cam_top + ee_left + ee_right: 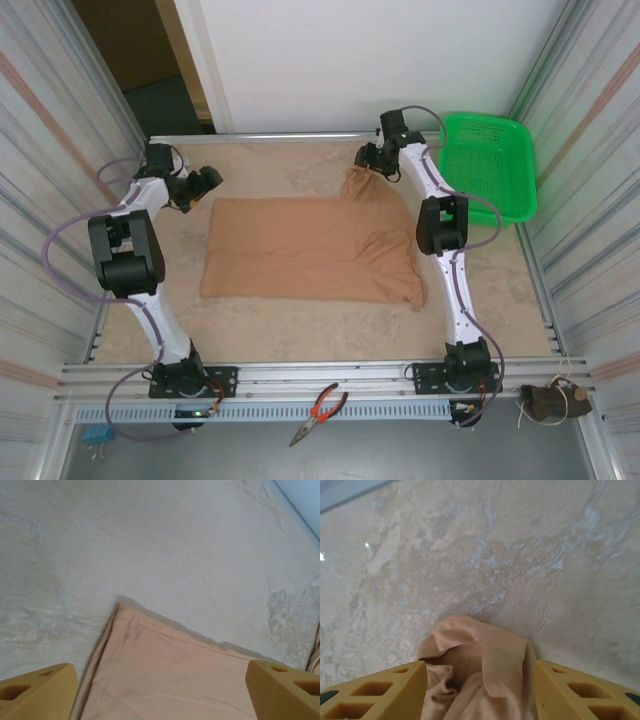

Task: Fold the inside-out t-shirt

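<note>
Now, t-shirt [465,640] corner inside right claw [480,666]

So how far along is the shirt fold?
Done: the t-shirt lies spread mostly flat on the table, in a rough rectangle. Under way: the right gripper is closing on the far right corner, bunched between its fingers. The left gripper hovers open over the far left corner, not gripping. Left: no clear fold is visible, so the folding itself looks to be ahead.
</note>
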`<act>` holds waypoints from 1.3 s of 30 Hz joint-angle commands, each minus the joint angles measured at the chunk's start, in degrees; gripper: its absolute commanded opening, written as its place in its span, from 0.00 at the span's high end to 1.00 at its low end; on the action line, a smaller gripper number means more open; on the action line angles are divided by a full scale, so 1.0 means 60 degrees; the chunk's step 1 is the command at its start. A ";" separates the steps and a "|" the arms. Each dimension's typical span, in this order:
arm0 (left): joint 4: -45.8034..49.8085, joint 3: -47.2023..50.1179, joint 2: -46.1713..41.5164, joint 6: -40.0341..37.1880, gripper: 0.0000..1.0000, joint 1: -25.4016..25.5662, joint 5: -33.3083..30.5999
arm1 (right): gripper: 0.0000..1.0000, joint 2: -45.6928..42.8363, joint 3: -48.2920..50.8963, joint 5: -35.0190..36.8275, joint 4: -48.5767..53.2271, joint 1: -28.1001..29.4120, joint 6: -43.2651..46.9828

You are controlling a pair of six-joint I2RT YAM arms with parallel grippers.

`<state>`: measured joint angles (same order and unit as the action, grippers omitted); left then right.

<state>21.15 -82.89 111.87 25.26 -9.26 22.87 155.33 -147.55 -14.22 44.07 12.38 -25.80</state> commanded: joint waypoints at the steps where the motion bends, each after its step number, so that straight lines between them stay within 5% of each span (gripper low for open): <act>1: 0.0201 -0.0414 0.0346 -0.0152 0.13 0.0065 0.0172 | 0.54 0.0315 -0.0369 -0.0419 -0.0342 0.0021 -0.0408; 6: 0.0196 -0.0540 0.0578 -0.0122 0.13 0.0064 0.0207 | 0.99 0.0155 -0.0398 -0.0749 -0.0633 -0.0156 -0.0796; 20: 0.0926 -0.1800 0.1816 -0.0586 0.13 0.0091 0.0060 | 1.00 -0.1183 -0.0031 -0.0807 -0.0567 -0.0218 -0.0799; 30: 0.1632 -0.3101 0.2939 -0.0873 0.23 0.0567 -0.0119 | 1.00 -0.1513 0.0802 -0.0888 -0.0881 -0.0203 -0.0840; 33: 0.1677 -0.3150 0.3074 -0.0826 0.34 0.0663 -0.0162 | 1.00 -0.1491 0.0802 -0.0946 -0.0871 -0.0203 -0.0871; 39: 0.1577 -0.3147 0.3155 -0.0698 0.98 0.0678 -0.0033 | 1.00 -0.1675 0.0864 -0.1029 -0.0730 -0.0211 -0.0889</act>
<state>29.78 -100.42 129.99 21.45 -5.10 22.09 149.29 -142.91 -19.27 39.05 11.00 -30.00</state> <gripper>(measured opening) 0.094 0.051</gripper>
